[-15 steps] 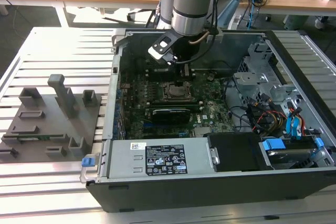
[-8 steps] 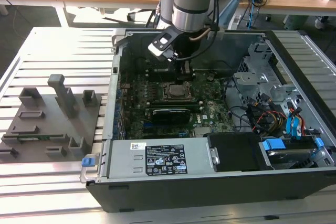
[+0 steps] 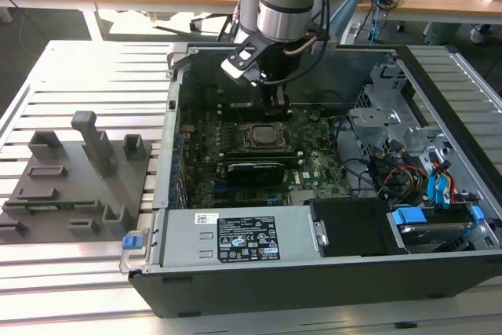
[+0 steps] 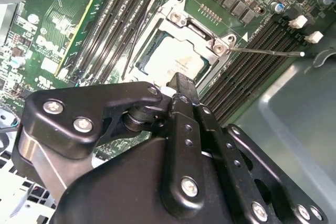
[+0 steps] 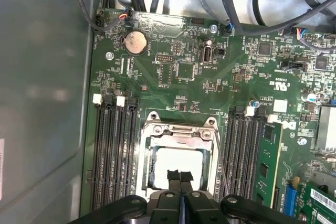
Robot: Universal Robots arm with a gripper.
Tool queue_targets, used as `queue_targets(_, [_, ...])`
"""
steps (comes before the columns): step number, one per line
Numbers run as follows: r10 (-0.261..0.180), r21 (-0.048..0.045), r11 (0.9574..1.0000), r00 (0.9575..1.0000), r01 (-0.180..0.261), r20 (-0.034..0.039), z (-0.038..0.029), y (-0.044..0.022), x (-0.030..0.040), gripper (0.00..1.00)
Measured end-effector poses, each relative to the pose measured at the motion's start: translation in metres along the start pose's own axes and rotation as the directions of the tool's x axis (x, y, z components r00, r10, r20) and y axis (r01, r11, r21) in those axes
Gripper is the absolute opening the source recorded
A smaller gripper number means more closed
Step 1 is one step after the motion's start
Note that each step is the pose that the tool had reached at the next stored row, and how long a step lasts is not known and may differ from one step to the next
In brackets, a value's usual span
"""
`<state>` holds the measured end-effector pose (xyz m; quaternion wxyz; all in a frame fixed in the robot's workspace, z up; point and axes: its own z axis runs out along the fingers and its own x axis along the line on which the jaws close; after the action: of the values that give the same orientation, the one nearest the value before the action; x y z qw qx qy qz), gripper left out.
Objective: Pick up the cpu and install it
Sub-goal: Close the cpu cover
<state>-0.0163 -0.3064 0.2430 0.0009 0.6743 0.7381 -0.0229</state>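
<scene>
The claw (image 5: 180,176) is pointing at the green motherboard (image 5: 178,85), its two black fingertips (image 5: 173,175) pressing together with only a hairline between them, over the nearest edge of the cpu (image 5: 176,162). The cpu is lying flat inside the metal socket frame (image 5: 178,129); whether the tips are touching it cannot be told. Taking the claw's reach as twelve o'clock, black memory slots (image 5: 113,150) are running at nine and three o'clock of the socket, a coin battery (image 5: 136,41) is sitting at eleven, and dark cables (image 5: 236,9) are crossing at twelve.
</scene>
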Motion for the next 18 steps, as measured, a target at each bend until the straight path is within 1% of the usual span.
queue_targets(5, [0.0, 0.0, 1.0, 1.0, 0.0, 0.0, -0.008, -0.0003, -0.0003, 0.11])
queue_targets(15, [0.0, 0.0, 1.0, 1.0, 0.0, 0.0, -0.0196, -0.0006, -0.0006, 0.11])
queue_targets(18, [0.0, 0.0001, 1.0, 1.0, 0.0, 0.0, -0.0248, -0.0008, -0.0008, 0.11])
